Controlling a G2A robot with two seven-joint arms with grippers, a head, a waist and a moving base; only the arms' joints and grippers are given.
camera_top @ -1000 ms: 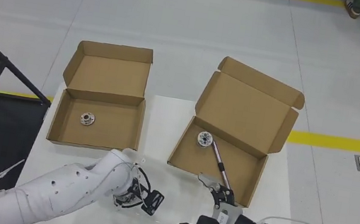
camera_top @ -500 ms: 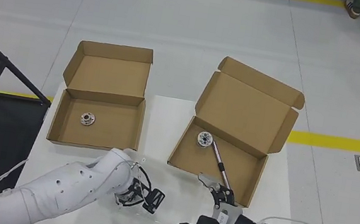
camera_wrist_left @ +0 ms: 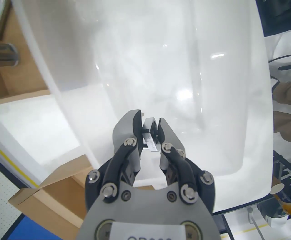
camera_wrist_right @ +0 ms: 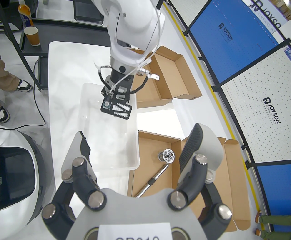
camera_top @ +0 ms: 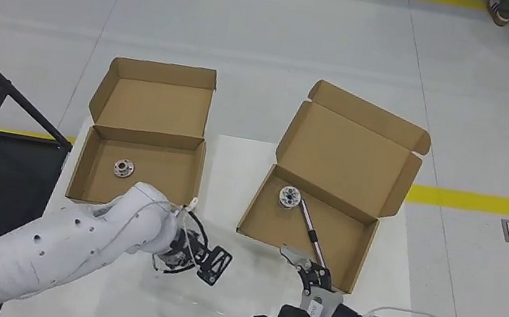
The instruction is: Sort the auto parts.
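Right gripper (camera_wrist_right: pixel 141 136), fingers spread wide, looks onto a cardboard box (camera_wrist_right: pixel 176 145) holding a round metal hub (camera_wrist_right: pixel 166 156) and a rod (camera_wrist_right: pixel 151 180). Beside the box, left gripper (camera_wrist_right: pixel 116 109) clamps a small metal part (camera_wrist_right: pixel 106 105) over a clear bin (camera_wrist_right: pixel 106 147).

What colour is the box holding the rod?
The box is brown cardboard, clearest in the top view.

white table (camera_top: pixel 232 170) | on it: L box (camera_top: pixel 161 185), R box (camera_top: pixel 274 225), both open cardbd | clr bin (camera_wrist_right: pixel 109 141) nr front edge
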